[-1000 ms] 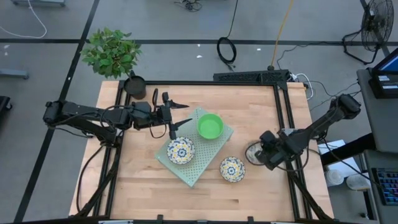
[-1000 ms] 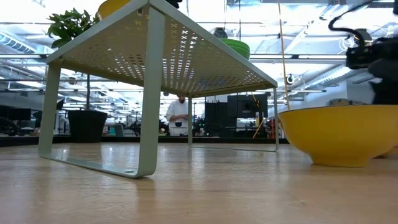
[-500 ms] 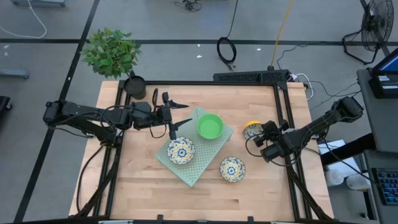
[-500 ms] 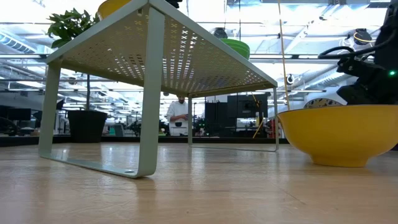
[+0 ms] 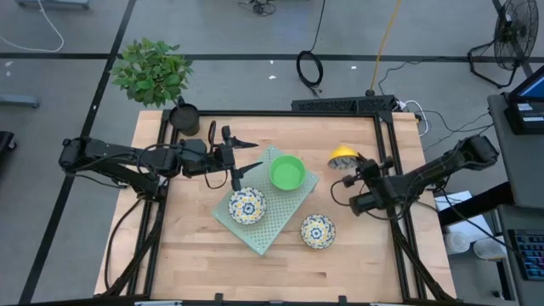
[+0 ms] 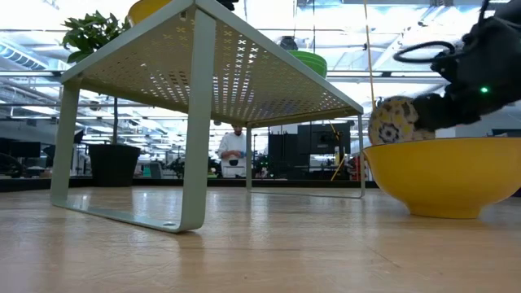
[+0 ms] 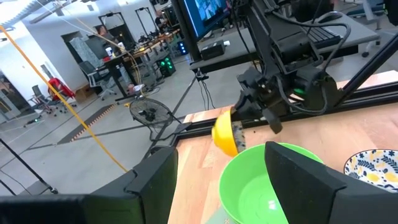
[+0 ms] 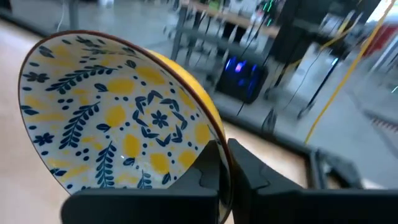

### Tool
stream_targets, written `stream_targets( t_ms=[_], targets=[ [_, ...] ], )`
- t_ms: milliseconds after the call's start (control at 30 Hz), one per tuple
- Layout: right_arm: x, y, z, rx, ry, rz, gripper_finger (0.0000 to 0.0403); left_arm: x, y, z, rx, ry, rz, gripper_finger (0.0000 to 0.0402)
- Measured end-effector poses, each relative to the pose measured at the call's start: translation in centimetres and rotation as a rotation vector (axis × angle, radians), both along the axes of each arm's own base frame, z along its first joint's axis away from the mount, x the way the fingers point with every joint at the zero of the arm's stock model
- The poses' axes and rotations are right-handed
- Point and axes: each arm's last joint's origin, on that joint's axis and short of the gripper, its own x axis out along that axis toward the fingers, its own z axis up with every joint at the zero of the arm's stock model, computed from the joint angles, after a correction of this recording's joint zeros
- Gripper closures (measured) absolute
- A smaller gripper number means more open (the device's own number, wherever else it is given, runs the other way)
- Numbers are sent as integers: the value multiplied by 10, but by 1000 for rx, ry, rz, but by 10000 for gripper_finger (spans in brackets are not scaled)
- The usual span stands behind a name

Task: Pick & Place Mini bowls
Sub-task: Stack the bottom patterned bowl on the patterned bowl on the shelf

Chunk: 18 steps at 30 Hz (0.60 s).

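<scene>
My right gripper [image 5: 349,172] is shut on a floral mini bowl [image 5: 343,155] with a yellow outside, held above the table's right part. The same bowl shows tipped on edge in the low view [image 6: 395,120] and the left wrist view [image 7: 224,134]. A plain green bowl [image 5: 287,172] and a floral bowl [image 5: 247,205] sit on the pale green perforated rack [image 5: 266,231]. Another floral bowl [image 5: 317,230] rests on the table by its base. My left gripper [image 5: 255,154] hovers open at the rack's left side, beside the green bowl [image 7: 267,183]. My right gripper pinches the floral bowl's rim [image 8: 211,140], one finger [image 8: 208,168] on the patterned inside and the other on the yellow outside. It comes from the table's right side. The bowl is lifted clear and stands tipped nearly on edge.
A black plant pot [image 5: 184,116] stands at the far left corner. The rack stands on thin legs [image 6: 198,138] with room beneath it. The table bowl [image 6: 444,175] fills the low view's right. A black frame rail [image 5: 388,153] borders the right edge. A person [image 6: 234,150] stands far behind.
My right gripper has risen and moved toward the table's far edge, carrying the floral bowl up off the table near the right edge. The bowl has tipped from lying flat to standing nearly on edge.
</scene>
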Motion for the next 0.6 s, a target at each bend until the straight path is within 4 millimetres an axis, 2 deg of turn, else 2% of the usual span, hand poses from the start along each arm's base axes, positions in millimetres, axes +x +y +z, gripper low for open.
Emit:
stream_targets(
  t_ms=[333, 600],
  targets=[
    [30, -9, 11, -182, 136, -53, 402, 0, 0, 1, 11, -9, -1, 158],
    [60, -15, 39, -238, 245, -46, 402, 0, 0, 5, 16, -45, -1, 158]
  ],
)
